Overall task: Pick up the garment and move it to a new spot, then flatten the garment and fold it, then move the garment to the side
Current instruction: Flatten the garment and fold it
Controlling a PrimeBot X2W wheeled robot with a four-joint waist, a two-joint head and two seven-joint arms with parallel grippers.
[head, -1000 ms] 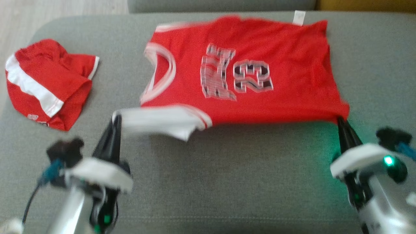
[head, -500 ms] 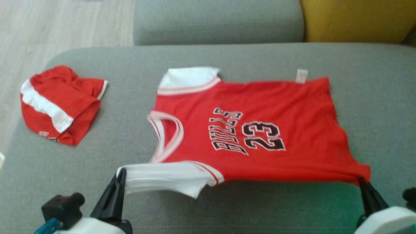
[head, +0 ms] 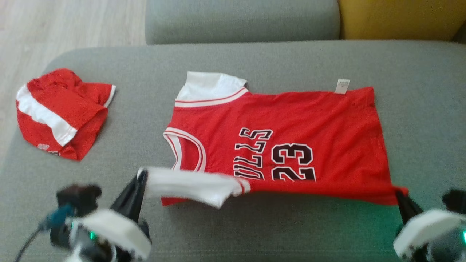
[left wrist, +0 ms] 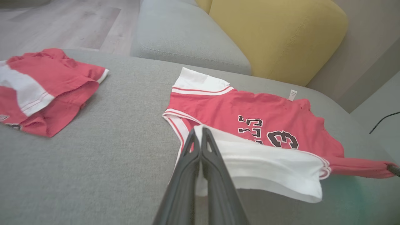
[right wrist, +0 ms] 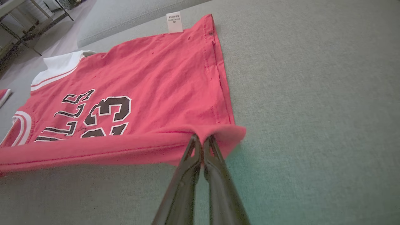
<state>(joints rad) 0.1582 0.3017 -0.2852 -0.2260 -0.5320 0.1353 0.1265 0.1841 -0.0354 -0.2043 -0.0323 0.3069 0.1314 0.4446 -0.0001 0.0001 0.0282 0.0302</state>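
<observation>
The garment (head: 291,123) is a red jersey with white sleeves and "BULLS 23" on it, spread on a grey cushion. Its near edge is lifted and folded over toward the far side, covering the lower part of the lettering. My left gripper (head: 141,175) is shut on the near white sleeve (left wrist: 268,165); the left wrist view shows my left gripper (left wrist: 200,132) pinching that sleeve's corner. My right gripper (head: 397,193) is shut on the near hem corner, and my right gripper (right wrist: 202,139) in its wrist view pinches the garment (right wrist: 150,78) by that red fold.
Folded red and white shorts (head: 60,111) lie at the cushion's left end. A second grey cushion (head: 240,18) and a yellow cushion (head: 400,18) stand behind. Wooden floor (head: 54,25) lies beyond the left edge. Bare grey cushion (head: 426,109) stretches to the right.
Both grippers have carried the garment's near edge up and toward the far side, so it now folds over the lower lettering. The head camera tilted, shifting the whole picture.
</observation>
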